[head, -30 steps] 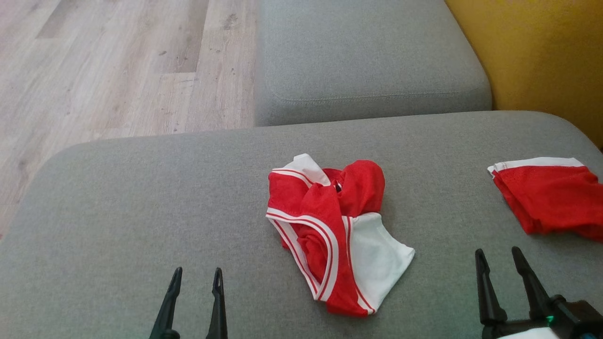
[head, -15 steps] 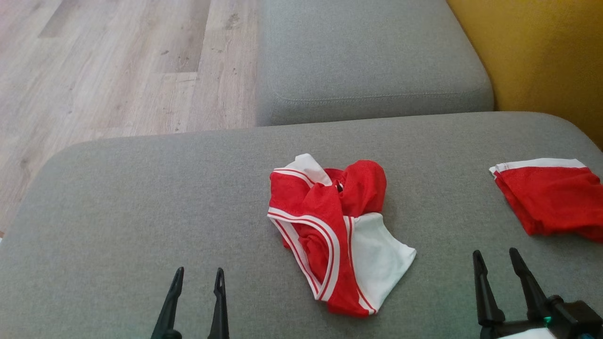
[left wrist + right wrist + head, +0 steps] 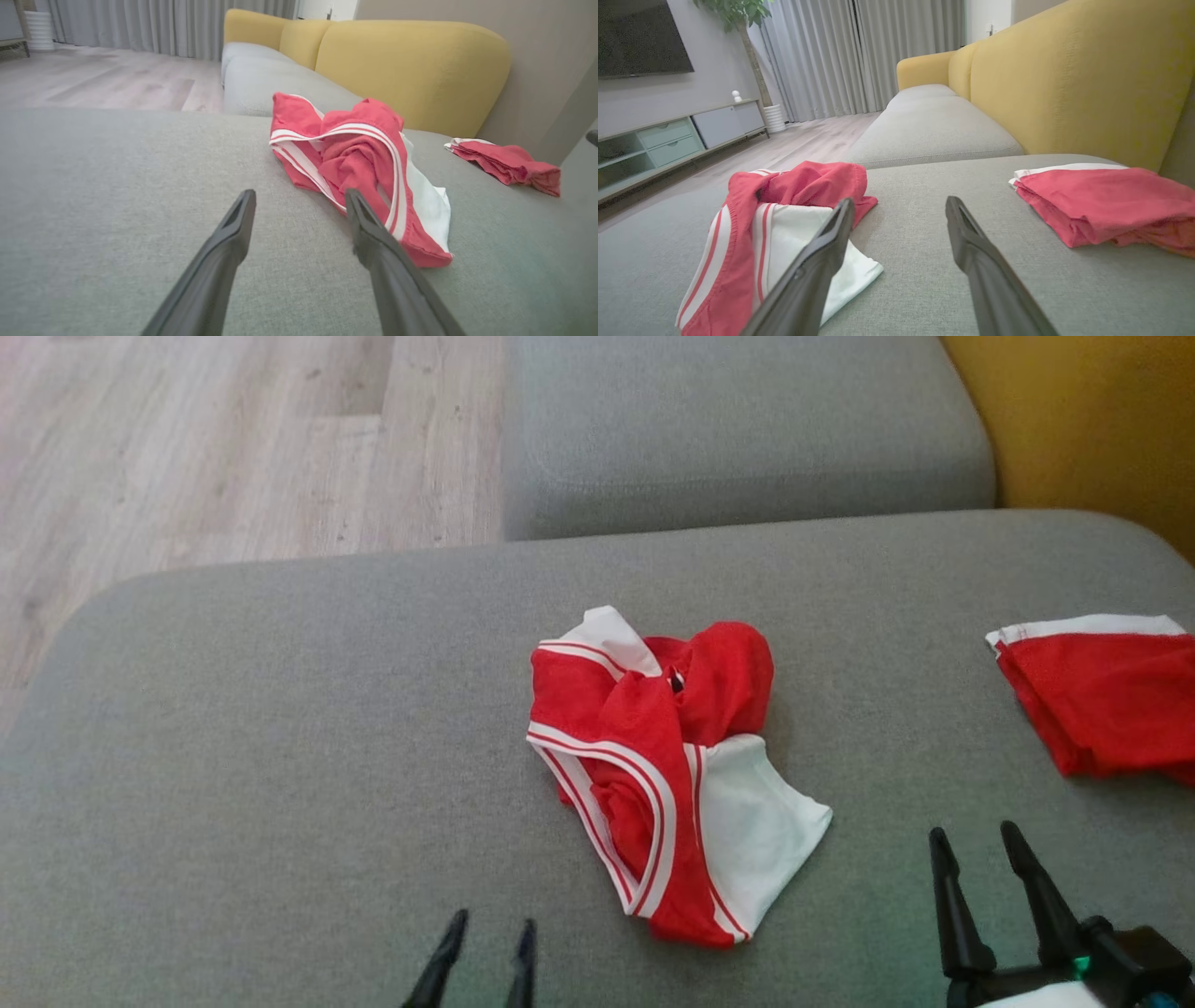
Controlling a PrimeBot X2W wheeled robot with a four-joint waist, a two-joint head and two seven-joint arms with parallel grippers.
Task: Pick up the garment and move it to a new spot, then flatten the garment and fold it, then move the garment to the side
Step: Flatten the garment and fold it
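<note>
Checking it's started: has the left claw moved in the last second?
Yes. The left claw has shifted right, closer to the crumpled garment lying on the grey cushion.

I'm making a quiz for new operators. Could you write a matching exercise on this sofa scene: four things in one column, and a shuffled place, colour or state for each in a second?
Things:
1. crumpled garment
2. folded garment
3. left gripper
4. backrest

Descriptions:
A. yellow
B. open and empty
C. middle of the cushion
D. cushion's right edge

Pairs: 1-C, 2-D, 3-B, 4-A
</note>
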